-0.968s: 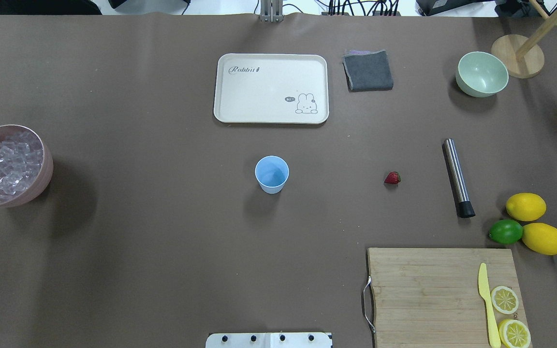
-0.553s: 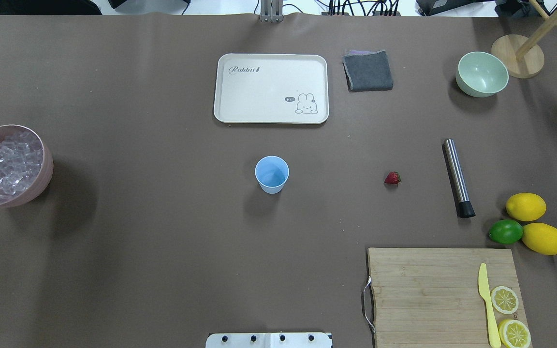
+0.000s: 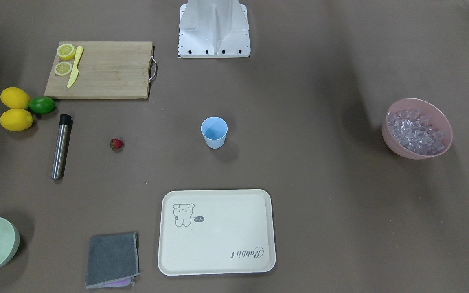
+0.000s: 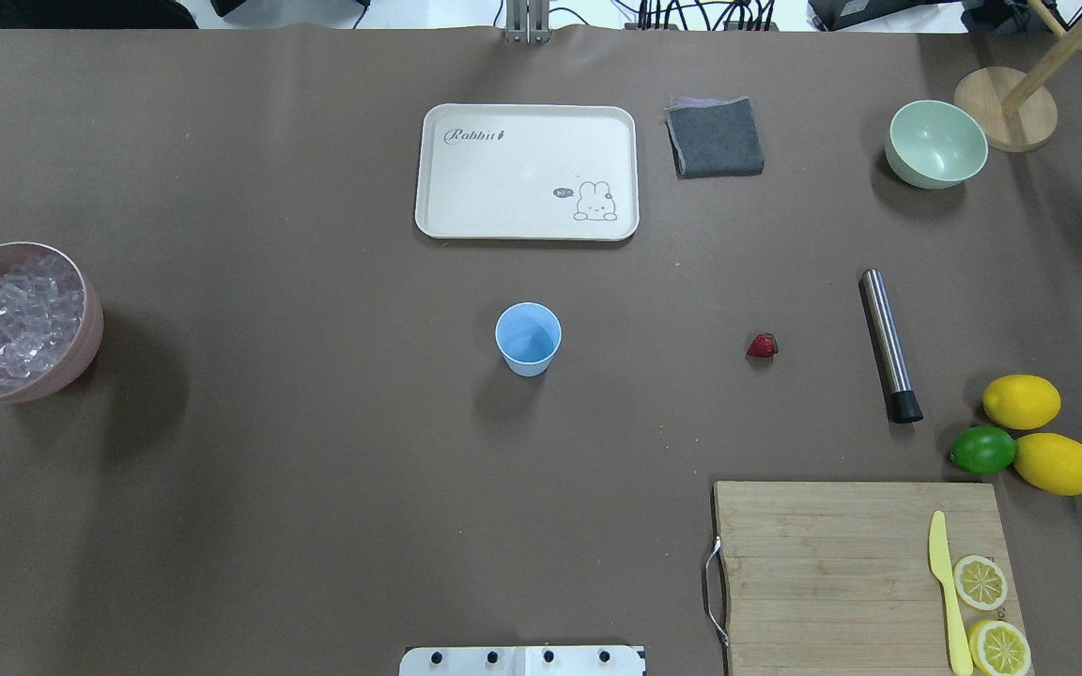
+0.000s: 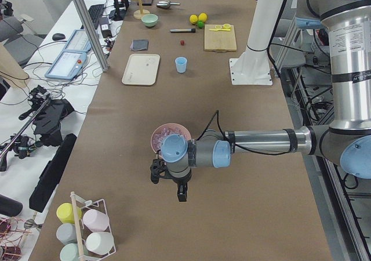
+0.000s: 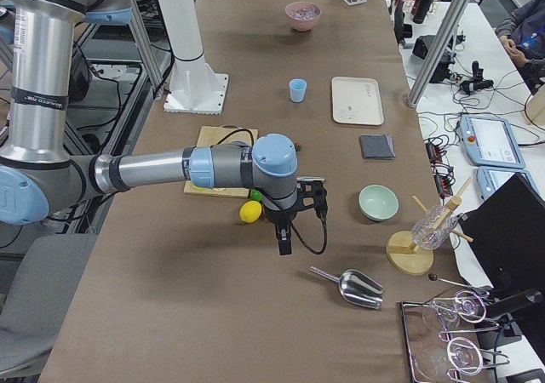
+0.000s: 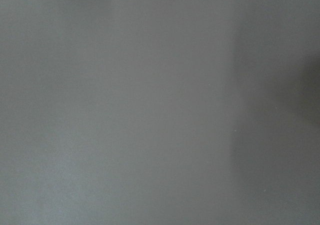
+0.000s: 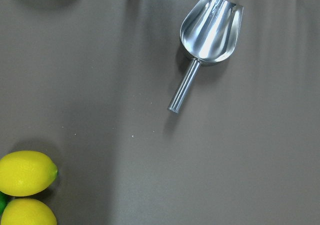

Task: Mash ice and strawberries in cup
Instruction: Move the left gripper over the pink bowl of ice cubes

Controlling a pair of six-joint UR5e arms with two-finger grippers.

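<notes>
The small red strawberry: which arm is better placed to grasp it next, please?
Right, probably: the right gripper hangs near the yellow lemons, on the same side as the strawberry; the left gripper hangs by the pink bowl.

Changes between the earlier and present overhead pictures: none discernible.
Cup (image 4: 528, 338), middle of worktop (image 4: 316, 488): same spot, upright.
Strawberry (image 4: 762, 345), toward the right edge: same spot.
Ice (image 4: 6, 319) in pink bowl (image 4: 93, 324), left edge: same heap, same place.
No other earlier view for comparison.
</notes>
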